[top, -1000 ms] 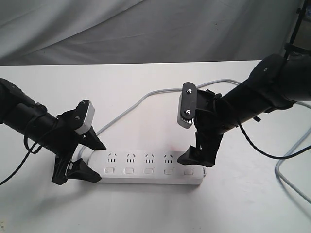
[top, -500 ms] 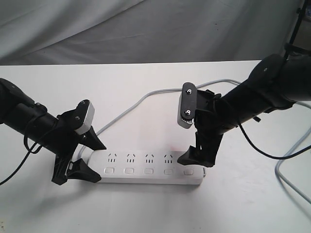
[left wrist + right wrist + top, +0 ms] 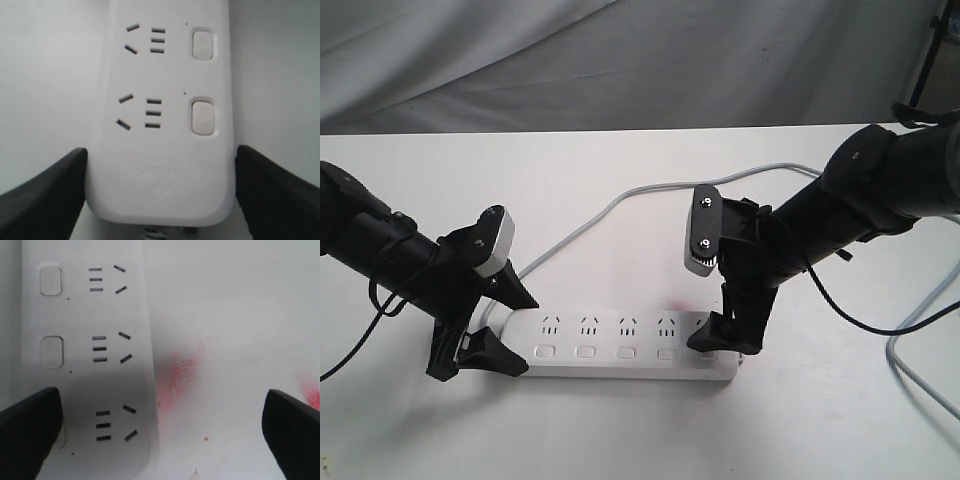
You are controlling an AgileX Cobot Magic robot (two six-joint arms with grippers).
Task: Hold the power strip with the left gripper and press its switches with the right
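My right end effector (image 3: 725, 335), jaws wide, has just dropped so one finger sits on the last of the switches (image 3: 585, 352), likely the press beginning, while my left end effector (image 3: 518, 330) clamps the strip (image 3: 620, 338) flat on the desk (image 3: 620, 180).

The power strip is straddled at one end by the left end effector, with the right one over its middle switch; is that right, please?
No: the exterior view shows the right end effector over the far-end switch of the power strip, not the middle one.
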